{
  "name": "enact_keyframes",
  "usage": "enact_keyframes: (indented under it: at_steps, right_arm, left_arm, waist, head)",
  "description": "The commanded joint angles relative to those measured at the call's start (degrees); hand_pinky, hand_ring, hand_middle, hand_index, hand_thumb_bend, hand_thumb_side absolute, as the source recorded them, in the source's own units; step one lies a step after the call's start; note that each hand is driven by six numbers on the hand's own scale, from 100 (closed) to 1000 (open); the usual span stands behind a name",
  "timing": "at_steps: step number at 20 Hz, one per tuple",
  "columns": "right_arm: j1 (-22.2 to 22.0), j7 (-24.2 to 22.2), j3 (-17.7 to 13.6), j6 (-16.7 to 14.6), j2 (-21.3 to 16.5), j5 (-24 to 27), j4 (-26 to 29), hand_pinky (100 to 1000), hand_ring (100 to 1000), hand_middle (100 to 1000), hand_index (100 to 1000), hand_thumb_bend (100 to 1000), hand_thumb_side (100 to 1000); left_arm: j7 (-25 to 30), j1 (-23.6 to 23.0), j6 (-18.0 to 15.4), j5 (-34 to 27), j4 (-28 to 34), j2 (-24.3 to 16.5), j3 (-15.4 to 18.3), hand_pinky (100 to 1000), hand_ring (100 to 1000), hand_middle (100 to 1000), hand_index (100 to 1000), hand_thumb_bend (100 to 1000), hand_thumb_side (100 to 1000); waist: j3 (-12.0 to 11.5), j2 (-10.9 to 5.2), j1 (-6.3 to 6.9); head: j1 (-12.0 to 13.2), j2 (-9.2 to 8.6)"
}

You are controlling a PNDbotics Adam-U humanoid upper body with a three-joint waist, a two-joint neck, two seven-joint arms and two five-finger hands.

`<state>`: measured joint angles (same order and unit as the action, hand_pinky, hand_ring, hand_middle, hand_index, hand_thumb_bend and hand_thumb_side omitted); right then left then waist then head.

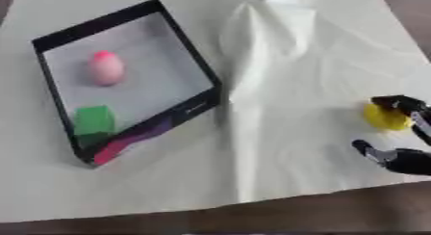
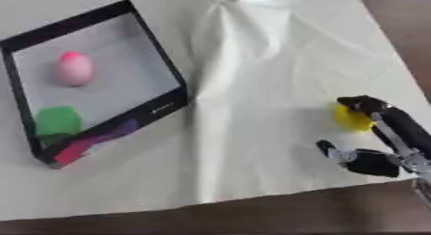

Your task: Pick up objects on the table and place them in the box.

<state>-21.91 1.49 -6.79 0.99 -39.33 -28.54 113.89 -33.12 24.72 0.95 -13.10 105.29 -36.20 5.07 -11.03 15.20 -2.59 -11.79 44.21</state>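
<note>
At the left we see the black-walled box (image 1: 195,51) lying askew on the white sheet (image 1: 286,133) that covers the worktop (image 2: 252,215). Inside it a pink egg-shaped object (image 1: 106,68) rests toward the far part of the pale floor, and a green block (image 1: 94,120) sits in the near corner, close to the front wall with its pink and purple print. The sheet rises in a long fold just to the right of the box and runs toward the far edge. Further right, well apart from the box, a small yellow object (image 2: 351,118) lies on the sheet. Our right hand (image 2: 383,147) comes in from the right edge beside it; its fingers (image 2: 363,104) are spread, one dark tip lying over the yellow object's top and the thumb held apart nearer to us. We cannot tell whether that tip touches the object.
</note>
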Motion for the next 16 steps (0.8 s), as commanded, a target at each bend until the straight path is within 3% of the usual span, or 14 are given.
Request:
enact_keyframes:
  at_steps: [1, 16]
  right_arm:
    - [-0.58, 2.55, -1.05, 0.81, -0.26, -0.37, 0.70, 903, 844, 826, 901, 445, 475]
    - [0.55, 11.94, -3.46, -2.90, -0.13, 5.64, 0.70, 899, 823, 806, 885, 419, 373]
  left_arm:
    - [0.29, 0.78, -0.01, -0.16, 0.43, -0.98, 0.13, 713, 580, 777, 836, 421, 514]
    - [0.43, 0.72, 0.20, -0.06, 0.32, -1.12, 0.11, 713, 580, 778, 835, 419, 516]
  waist:
    - [-0.11, -0.47, 0.23]
    - [-0.17, -0.53, 0.28]
  head:
    - [-0.42, -0.09]
    - [-0.43, -0.09]
